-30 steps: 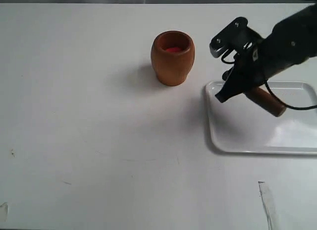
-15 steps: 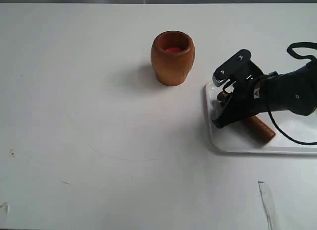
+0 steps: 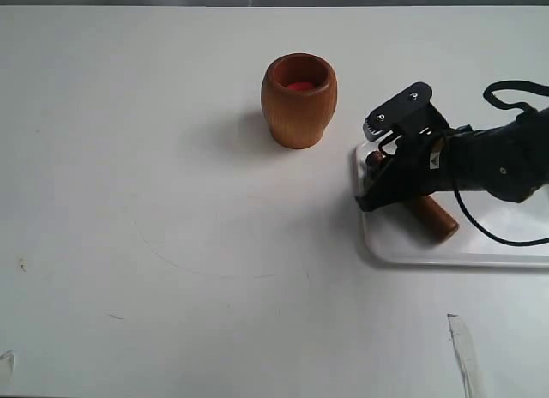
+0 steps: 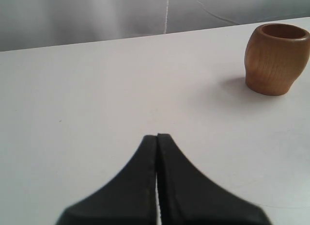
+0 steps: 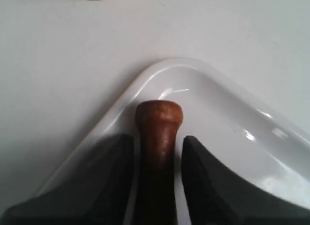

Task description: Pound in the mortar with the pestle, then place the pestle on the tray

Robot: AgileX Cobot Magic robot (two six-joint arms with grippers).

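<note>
The light-brown mortar (image 3: 298, 102) stands upright on the white table, its reddish inside showing; the left wrist view has it too (image 4: 276, 60). On the white tray (image 3: 502, 239) lies the dark reddish-brown pestle (image 3: 429, 216), its small knob (image 5: 159, 113) close to the tray's rounded corner (image 5: 232, 113) nearest the mortar. My right gripper (image 3: 375, 180) sits low over the tray, open (image 5: 158, 139), one finger on each side of the pestle's shaft with a thin gap on both sides. My left gripper (image 4: 157, 136) is shut on nothing, above bare table, and does not show in the exterior view.
A black cable (image 3: 506, 93) loops off the right arm above the tray. A pale scuff or tape strip (image 3: 463, 351) marks the table near its front right. The table's far edge (image 4: 145, 37) meets a grey backdrop.
The right gripper came down from above the tray's corner nearest the mortar, carrying the pestle, until the pestle lay flat on the tray. It then shifted slightly toward the mortar side.
</note>
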